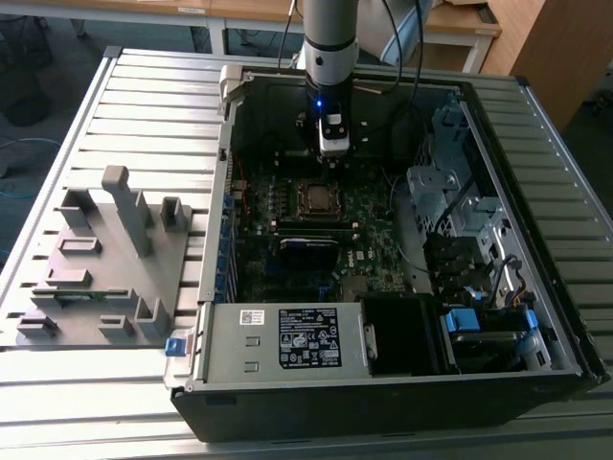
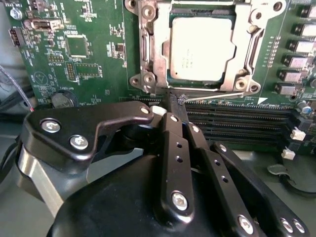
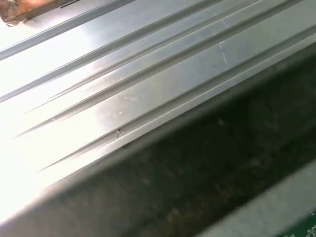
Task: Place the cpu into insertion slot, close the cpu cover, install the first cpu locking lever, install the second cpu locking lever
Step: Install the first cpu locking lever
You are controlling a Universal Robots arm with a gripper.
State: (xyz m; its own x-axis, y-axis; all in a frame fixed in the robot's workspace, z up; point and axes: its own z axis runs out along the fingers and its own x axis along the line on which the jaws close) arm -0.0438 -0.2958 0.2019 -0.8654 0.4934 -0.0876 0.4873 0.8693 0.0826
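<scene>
The silver-topped cpu (image 2: 200,47) lies flat in the insertion slot, of which a dark edge (image 2: 202,7) shows along one side. The silvery cpu cover (image 2: 150,49) is folded down around the chip. A thin locking lever wire (image 2: 217,93) runs along the socket edge nearest the gripper. My gripper (image 2: 175,98) has its black fingers (image 2: 170,133) shut together, tips right at the end of that wire by the socket corner; whether they pinch it I cannot tell. In the exterior view the gripper (image 1: 331,163) hangs inside the open computer case, just behind the socket (image 1: 316,198).
Long black memory slots (image 2: 237,121) lie beside the socket, partly under the gripper. The case walls (image 1: 230,172), a drive cage (image 1: 450,192) and the power supply (image 1: 287,340) hem in the motherboard. A grey fixture plate (image 1: 96,268) stands on the exterior view's left of the ribbed table (image 3: 123,98).
</scene>
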